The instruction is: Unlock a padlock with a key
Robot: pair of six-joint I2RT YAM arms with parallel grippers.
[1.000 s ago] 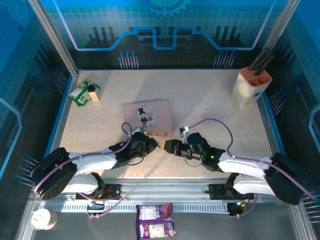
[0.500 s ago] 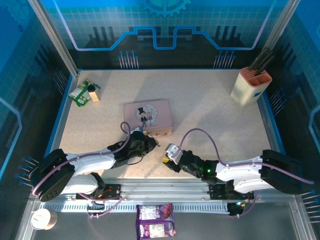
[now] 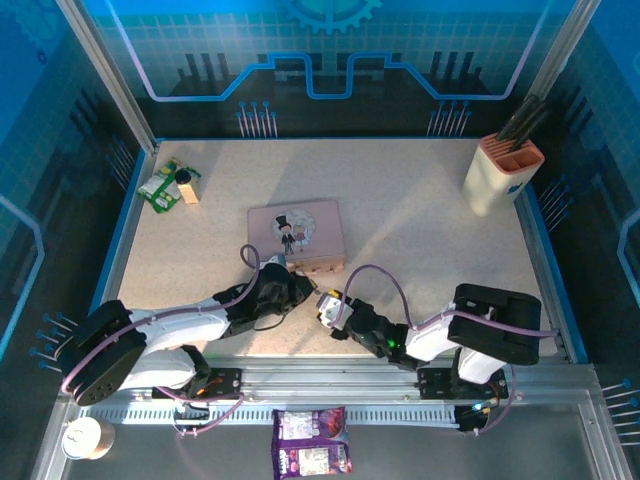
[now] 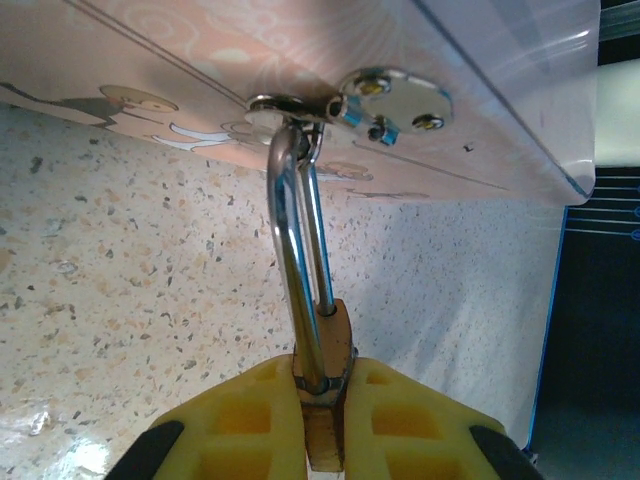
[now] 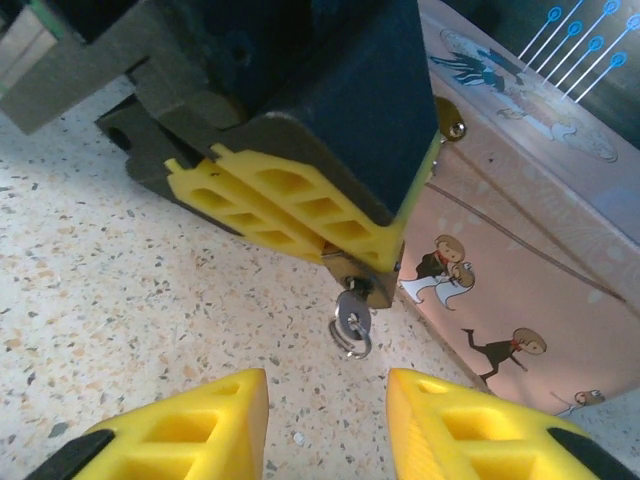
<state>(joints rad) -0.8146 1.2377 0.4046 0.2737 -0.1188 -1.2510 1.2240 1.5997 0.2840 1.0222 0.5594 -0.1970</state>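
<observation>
Since a second ago, the right arm (image 3: 495,320) has been folded back toward the near edge, and the right gripper (image 5: 325,425) has been brought round below the lock. Its jaws are held apart with nothing between them. The key (image 5: 352,322) is seen stuck in the padlock (image 4: 336,322), just ahead of those jaws. The padlock is clamped by the left gripper (image 4: 322,395), with its shackle (image 4: 288,230) hooked through the hasp (image 4: 300,105) of the tin (image 3: 295,228).
</observation>
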